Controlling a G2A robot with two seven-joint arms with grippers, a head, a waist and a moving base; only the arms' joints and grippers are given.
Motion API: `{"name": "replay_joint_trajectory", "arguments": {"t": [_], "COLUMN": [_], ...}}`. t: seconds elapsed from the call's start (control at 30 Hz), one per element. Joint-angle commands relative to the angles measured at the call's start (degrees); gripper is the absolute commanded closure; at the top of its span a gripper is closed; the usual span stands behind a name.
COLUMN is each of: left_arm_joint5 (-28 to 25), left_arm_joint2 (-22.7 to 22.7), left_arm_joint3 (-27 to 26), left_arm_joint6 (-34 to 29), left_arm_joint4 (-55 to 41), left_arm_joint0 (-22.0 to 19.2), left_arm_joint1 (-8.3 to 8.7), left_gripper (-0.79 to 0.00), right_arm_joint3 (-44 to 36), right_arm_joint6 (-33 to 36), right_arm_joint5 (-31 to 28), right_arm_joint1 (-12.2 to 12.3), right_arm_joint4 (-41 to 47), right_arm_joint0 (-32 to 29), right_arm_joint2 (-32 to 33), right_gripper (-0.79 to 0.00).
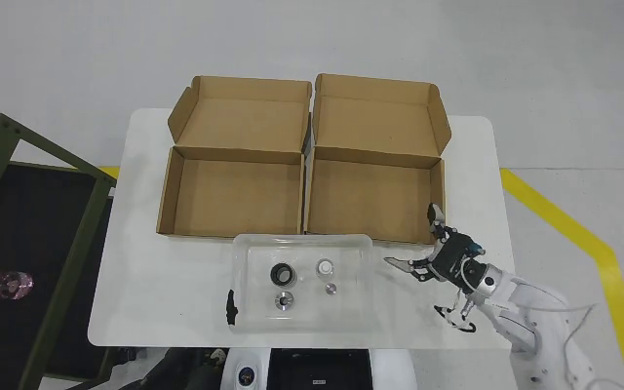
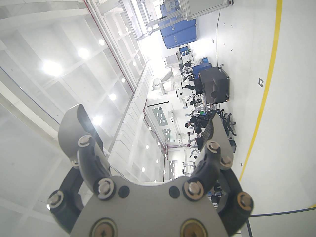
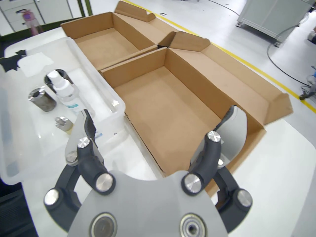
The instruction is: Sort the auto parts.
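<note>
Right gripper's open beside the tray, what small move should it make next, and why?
Probably shift the right gripper over the clear tray toward the small metal part, its nearest piece. Its jaws are open and empty, and nothing is sorted yet: both cardboard boxes are empty.

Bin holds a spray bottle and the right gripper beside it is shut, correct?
No: the right gripper is open, its jaws spread wide in the right wrist view. The bin beside it does hold a spray bottle.
</note>
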Motion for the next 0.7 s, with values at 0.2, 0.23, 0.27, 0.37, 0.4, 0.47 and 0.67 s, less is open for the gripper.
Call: {"name": "replay_joint_trajectory", "arguments": {"t": [0.2,0.23,0.27,0.37,0.4,0.47,0.67], "left_arm_joint5": [0.00,0.00,0.00,0.00,0.00,0.00,0.00], "left_arm_joint2": [0.00,0.00,0.00,0.00,0.00,0.00,0.00], "left_arm_joint3": [0.00,0.00,0.00,0.00,0.00,0.00,0.00], "left_arm_joint6": [0.00,0.00,0.00,0.00,0.00,0.00,0.00], "left_arm_joint4": [0.00,0.00,0.00,0.00,0.00,0.00,0.00], "left_arm_joint0": [0.00,0.00,0.00,0.00,0.00,0.00,0.00], "left_arm_joint1": [0.00,0.00,0.00,0.00,0.00,0.00,0.00], "left_gripper": [-0.785,-0.785,-0.785,-0.785,-0.785,-0.785,-0.785], "right_arm_joint3": [-1.31,-1.32,-1.26,-1.53,-1.43,-1.65,-2.11], "right_arm_joint6": [6.99,7.72,8.53,11.10,11.75,13.37,16.38], "right_arm_joint5": [-6.57,-6.92,-7.27,-8.04,-8.26,-9.51,-9.74], "right_arm_joint1": [0.27,0.26,0.26,0.29,0.31,0.42,0.62], "right_arm_joint4": [2.44,2.55,2.53,1.42,1.14,0.10,-1.95], "right_arm_joint0": [6.77,7.50,8.20,10.04,10.51,11.37,13.04], "right_arm_joint2": [-8.78,-10.02,-11.17,-14.31,-15.11,-16.74,-21.03], "right_gripper": [-0.785,-0.785,-0.785,-0.785,-0.785,-0.785,-0.785]}}
